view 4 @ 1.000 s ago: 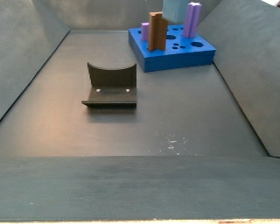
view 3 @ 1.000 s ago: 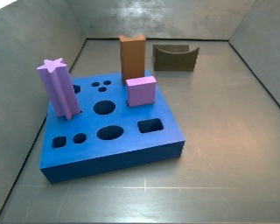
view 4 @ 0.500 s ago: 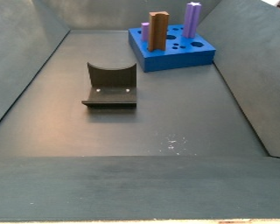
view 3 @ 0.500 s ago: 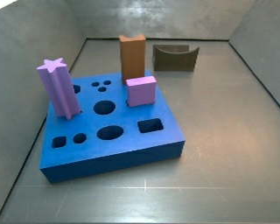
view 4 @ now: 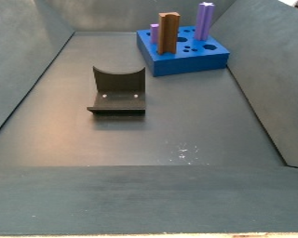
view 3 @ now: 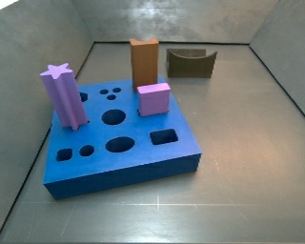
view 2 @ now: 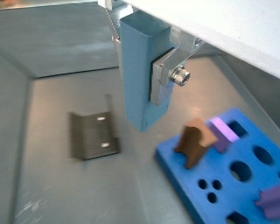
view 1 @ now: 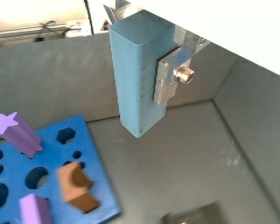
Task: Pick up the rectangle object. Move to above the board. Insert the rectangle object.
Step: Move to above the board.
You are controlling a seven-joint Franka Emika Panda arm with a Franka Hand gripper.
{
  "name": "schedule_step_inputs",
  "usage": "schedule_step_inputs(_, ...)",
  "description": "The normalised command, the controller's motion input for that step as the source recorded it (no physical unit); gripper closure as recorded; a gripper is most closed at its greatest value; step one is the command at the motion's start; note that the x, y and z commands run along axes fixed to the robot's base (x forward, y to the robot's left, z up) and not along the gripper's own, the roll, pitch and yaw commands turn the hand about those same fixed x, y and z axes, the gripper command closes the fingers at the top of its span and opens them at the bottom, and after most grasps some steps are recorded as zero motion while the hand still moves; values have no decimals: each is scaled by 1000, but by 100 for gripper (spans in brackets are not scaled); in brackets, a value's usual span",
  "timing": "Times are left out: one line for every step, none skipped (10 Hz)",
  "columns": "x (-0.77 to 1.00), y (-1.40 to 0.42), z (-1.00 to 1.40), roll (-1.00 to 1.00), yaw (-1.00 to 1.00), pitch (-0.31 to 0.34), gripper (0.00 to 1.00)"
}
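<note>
Grey metal floor (view 3: pixel 232 181) beneath claw (view 1: pixel 149 66).

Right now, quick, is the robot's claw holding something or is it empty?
End effector: closed on the rectangle object, held high above the floor in both wrist views; out of sight in both side views.

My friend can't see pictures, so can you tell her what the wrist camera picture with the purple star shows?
The gripper holds a tall pale blue bar upright in its jaws, high over the grey floor and beside the blue board, not above it. The board already holds a purple star post, a brown block and a pink block.
</note>
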Motion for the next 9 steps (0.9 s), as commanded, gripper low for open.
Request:
schedule_step_inputs(99, -1000, -540, 54, -1000, 98, 100)
schedule_step_inputs(97, -1000, -540, 62, -1000, 97, 100)
schedule_step_inputs(105, -1000, -543, 61, -1000, 100, 100)
schedule_step_inputs(115, -1000, -550, 57, -1000, 105, 100)
schedule_step_inputs(134, -1000, -544, 61, -1000, 112, 100)
schedule_step_inputs(157, -1000, -548, 66, -1000, 124, 100)
schedule_step_inputs(179, -966, -530, 65, -1000, 140, 100)
schedule_step_inputs(144, -608, -343, 78, -1000, 165, 100)
schedule_step_inputs(111, -364, -204, 50, -541, 145, 100)
